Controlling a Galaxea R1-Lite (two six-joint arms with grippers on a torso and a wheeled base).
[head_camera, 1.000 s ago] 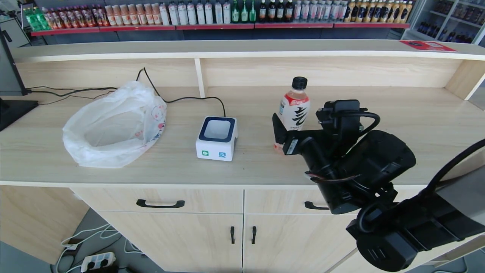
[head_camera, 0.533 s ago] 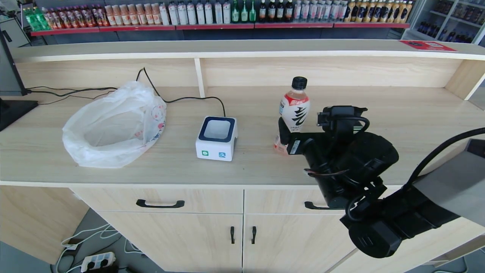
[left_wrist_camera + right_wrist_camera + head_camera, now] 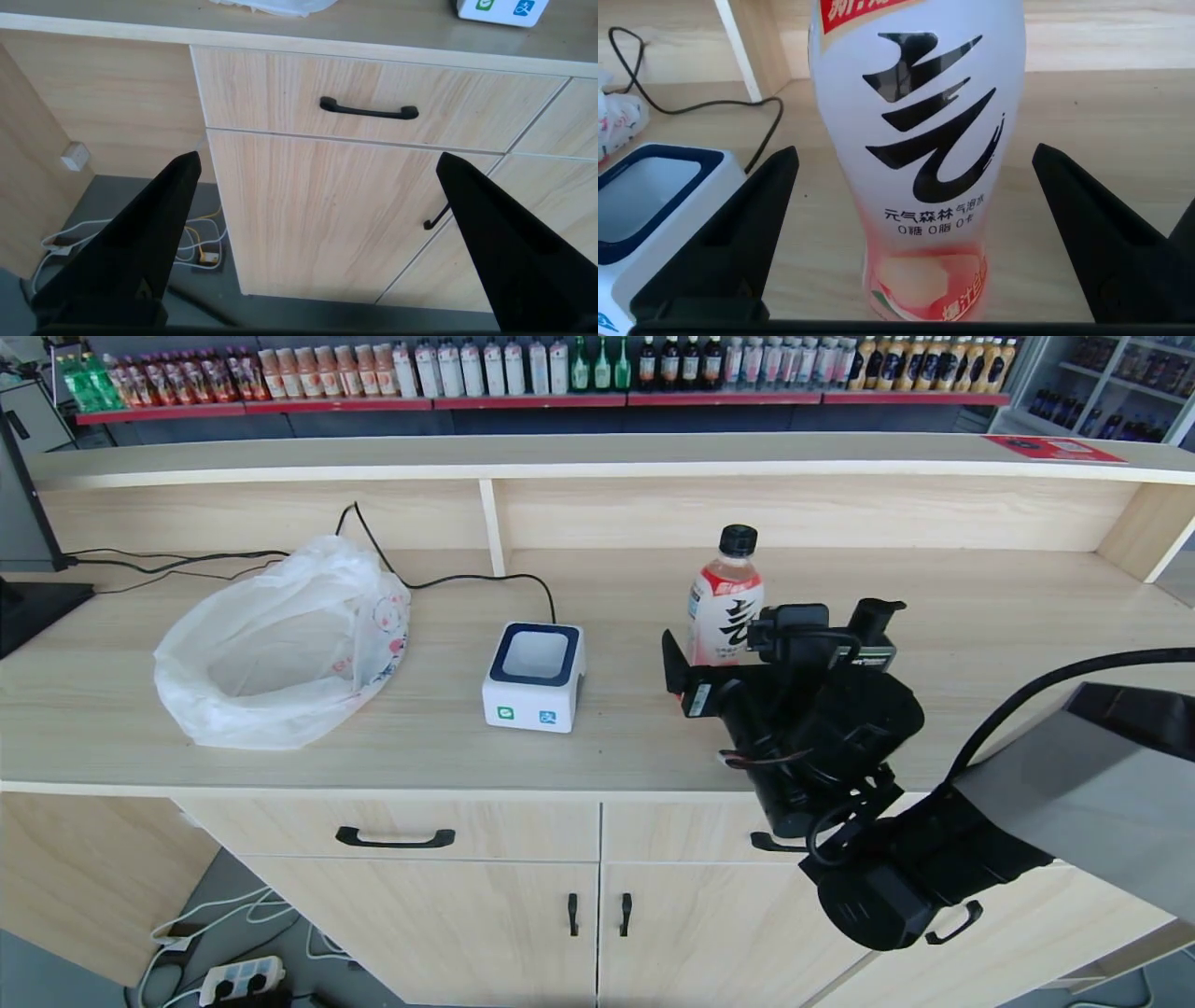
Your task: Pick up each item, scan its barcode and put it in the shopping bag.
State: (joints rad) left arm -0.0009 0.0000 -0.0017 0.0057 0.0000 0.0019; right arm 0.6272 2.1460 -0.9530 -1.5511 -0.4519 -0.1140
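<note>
A pink drink bottle with a black cap stands upright on the wooden counter, right of the scanner. My right gripper is open at the bottle's lower half, one finger on each side. In the right wrist view the bottle stands between the wide-apart fingers, untouched. The white scanner with its dark-framed window sits mid-counter. A crumpled white shopping bag lies open at the left. My left gripper hangs open below the counter's front edge, facing the drawer.
A black cable runs from the scanner to the back of the counter. A raised back shelf with a divider borders the counter. A dark stand sits at the far left. Cabinet doors and handles lie below.
My right arm has swung left and closer in, bringing its open fingers further around the bottle's lower part. The bottle, scanner and bag have stayed put.
</note>
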